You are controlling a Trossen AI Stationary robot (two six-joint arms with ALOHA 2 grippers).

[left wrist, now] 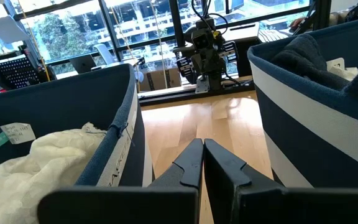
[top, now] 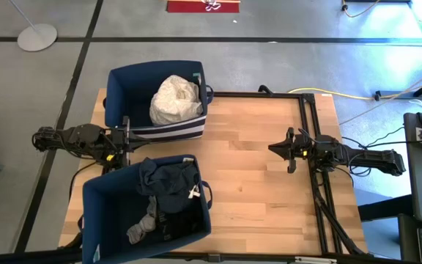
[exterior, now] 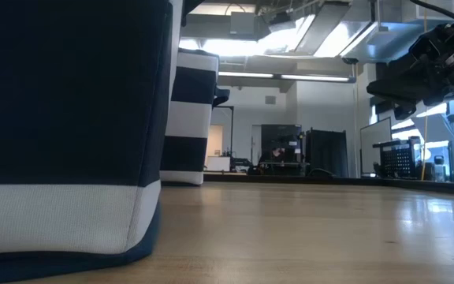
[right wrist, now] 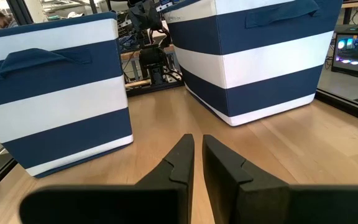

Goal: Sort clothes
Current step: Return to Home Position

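Note:
White and cream clothes (top: 176, 100) lie piled in the far navy bin (top: 119, 95); they also show in the left wrist view (left wrist: 42, 155). Navy and black clothes (top: 168, 187) and a grey sock (top: 143, 226) lie in the near navy bin (top: 97, 220). My left gripper (top: 127, 139) is shut and empty, low between the two bins (left wrist: 202, 155). My right gripper (top: 284, 149) is shut and empty over the bare table, right of the bins (right wrist: 197, 155).
The two striped bins fill the table's left half and stand close together, with a narrow gap (left wrist: 210, 118) between them. Bare wooden table (top: 255, 183) lies between the bins and my right gripper. A black frame (top: 310, 117) runs along the table's right side.

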